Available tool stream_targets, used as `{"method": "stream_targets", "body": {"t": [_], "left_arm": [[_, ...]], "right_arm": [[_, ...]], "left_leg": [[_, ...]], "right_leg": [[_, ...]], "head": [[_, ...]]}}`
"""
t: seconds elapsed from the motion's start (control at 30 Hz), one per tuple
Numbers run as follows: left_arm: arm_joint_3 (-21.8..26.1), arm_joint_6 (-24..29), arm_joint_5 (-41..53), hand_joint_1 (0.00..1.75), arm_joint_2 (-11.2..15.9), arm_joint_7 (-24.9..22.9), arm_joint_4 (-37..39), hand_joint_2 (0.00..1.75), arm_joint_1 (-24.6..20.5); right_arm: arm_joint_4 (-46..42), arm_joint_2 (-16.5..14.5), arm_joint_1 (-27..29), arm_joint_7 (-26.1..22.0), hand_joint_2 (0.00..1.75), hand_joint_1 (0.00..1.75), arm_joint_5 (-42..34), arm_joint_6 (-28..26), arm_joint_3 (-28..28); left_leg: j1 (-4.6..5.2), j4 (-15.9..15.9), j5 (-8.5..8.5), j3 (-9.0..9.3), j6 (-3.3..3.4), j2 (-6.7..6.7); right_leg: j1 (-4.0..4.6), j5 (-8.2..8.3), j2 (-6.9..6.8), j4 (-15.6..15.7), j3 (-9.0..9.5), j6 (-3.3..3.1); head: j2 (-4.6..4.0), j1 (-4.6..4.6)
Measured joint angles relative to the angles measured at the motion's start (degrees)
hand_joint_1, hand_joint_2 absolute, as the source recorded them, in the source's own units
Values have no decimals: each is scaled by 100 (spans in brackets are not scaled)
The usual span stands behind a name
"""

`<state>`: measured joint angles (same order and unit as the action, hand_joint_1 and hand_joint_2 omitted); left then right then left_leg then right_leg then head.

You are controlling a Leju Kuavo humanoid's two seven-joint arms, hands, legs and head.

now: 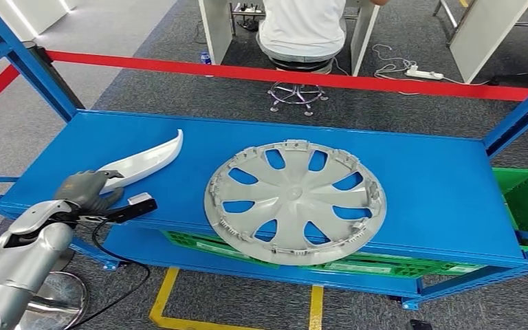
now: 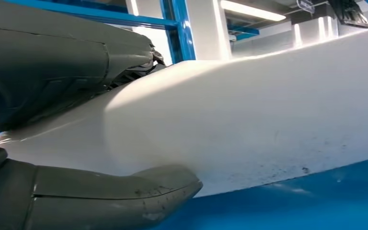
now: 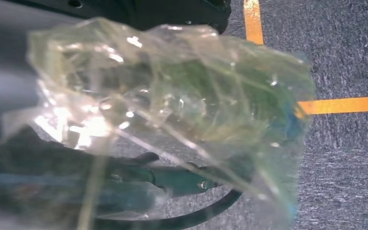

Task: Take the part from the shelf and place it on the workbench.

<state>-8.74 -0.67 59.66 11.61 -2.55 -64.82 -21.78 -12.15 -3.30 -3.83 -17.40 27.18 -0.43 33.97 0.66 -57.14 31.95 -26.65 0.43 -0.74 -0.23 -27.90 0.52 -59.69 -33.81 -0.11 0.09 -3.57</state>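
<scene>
So the left hand [image 1: 86, 189] had its thumb and fingers wrapped around the near end of the long curved white plastic trim part [image 1: 148, 159], which lay flat on the blue metal shelf [image 1: 440, 179], just left of the big grey plastic wheel cover [image 1: 295, 201]. Looked like the grab step was basically done. Next I'd guess a clean lift clear of the wheel cover. Right hand: couldn't tell, crinkled clear film [image 3: 172, 105] covered its wrist view.

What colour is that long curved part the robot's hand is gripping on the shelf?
White. The curved part in the left hand shows best in the head view.
</scene>
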Motion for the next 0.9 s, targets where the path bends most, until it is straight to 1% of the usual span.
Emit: {"method": "stream_targets", "body": {"t": [0.17,0.37,0.47,0.57,0.8,0.87,0.9], "left_arm": [[-23,-1,-82,175,0,35,5,175,4],[-35,126,-175,175,0,98,4,175,47],[-25,427,-297,175,-2,324,-107,175,169],[3,824,-523,175,-47,684,-682,175,602],[-48,1241,-928,175,-347,1140,-2467,175,1816],[-96,1377,-903,175,-420,1216,-2850,175,2079],[-121,1464,-867,175,-457,1253,-3033,175,2196]], "right_arm": [[0,0,-2,1,0,0,24,-5,0],[0,0,-6,7,0,0,86,-8,10],[0,0,-7,-1,0,0,101,-19,24],[0,0,6,-37,0,0,98,-49,44],[0,0,69,-164,0,0,66,-99,153],[1,-7,95,-196,0,0,55,-109,181],[1,-10,103,-213,0,0,50,-117,198]], "left_leg": [[0,0,0,0,0,0],[0,0,0,0,0,-1],[0,0,0,0,0,1],[0,0,1,6,0,5],[3,-5,15,2,8,7],[20,-14,0,-3,56,4],[10,49,-46,18,99,8]], "right_leg": [[0,0,-1,0,1,0],[0,0,-2,0,3,0],[0,0,1,0,4,0],[0,-1,6,1,0,0],[-5,-2,9,17,-4,7],[-27,37,9,62,7,61],[-31,58,10,99,11,94]], "head": [[0,1],[0,1],[0,0],[0,1],[0,1],[0,-3],[0,-4]]}}
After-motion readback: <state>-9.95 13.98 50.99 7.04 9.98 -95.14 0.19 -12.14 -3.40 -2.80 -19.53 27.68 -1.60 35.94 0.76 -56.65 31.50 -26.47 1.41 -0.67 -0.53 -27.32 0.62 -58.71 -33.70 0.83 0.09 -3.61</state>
